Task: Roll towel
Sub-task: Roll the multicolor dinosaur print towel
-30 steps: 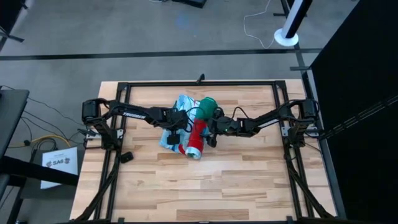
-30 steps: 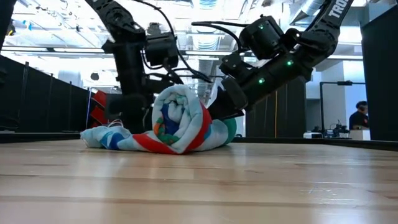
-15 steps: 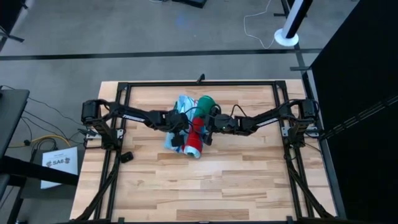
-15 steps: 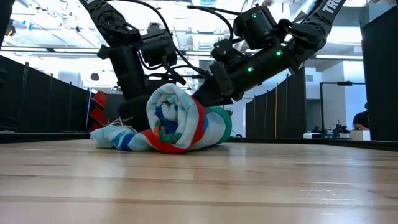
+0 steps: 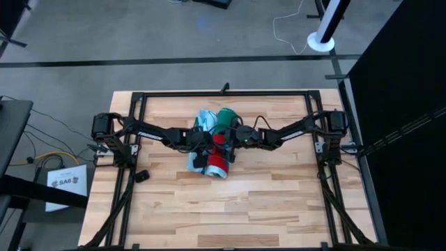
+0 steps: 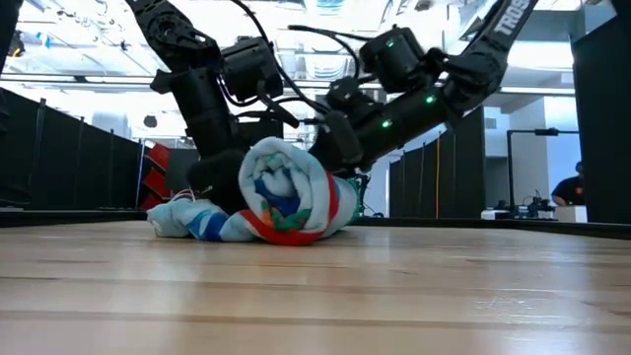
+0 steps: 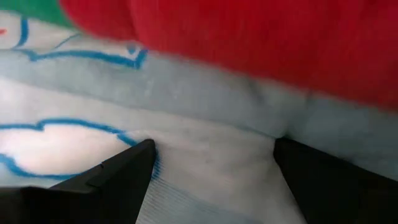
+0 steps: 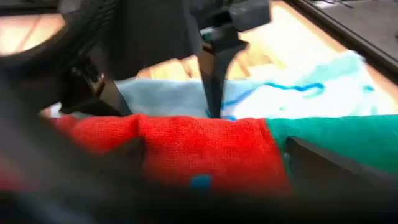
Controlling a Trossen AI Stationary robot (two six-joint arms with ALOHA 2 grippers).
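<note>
The towel (image 5: 217, 143) lies mid-table as a thick roll (image 6: 291, 192), its red and green outer wrap up and its open spiral end facing the near edge. A short flat light-blue tail (image 6: 185, 219) lies on the wood to the roll's left. My left gripper (image 5: 203, 146) is at the roll's left side, open, with light-blue cloth (image 7: 205, 143) filling the gap between its fingers. My right gripper (image 5: 232, 138) is at the roll's right side, open, with the red and green wrap (image 8: 205, 149) between its fingers. My left gripper is set against the light-blue layer (image 7: 211, 168) at the foot of the roll's left side, one open finger (image 7: 124, 171) on either side of a patch of cloth. It comes from the table's left, slanting down. The roll rests on the table. My right gripper leans on the roll's red outer wrap (image 8: 186, 143) with open fingers spread along the roll's length. It comes from the table's right, slanting down. The fingertips themselves are hidden behind the roll's bulge.
A black metal frame (image 5: 223, 93) runs around the wooden table top, with the arm bases at the left (image 5: 104, 129) and right (image 5: 334, 125). Bare wood (image 5: 230, 209) stretches between the towel and the near edge.
My right gripper has gone toward the table's left, and the roll has moved and turned that way onto the flat tail, which shows shorter now. My left gripper has closed in on the roll's left side.
</note>
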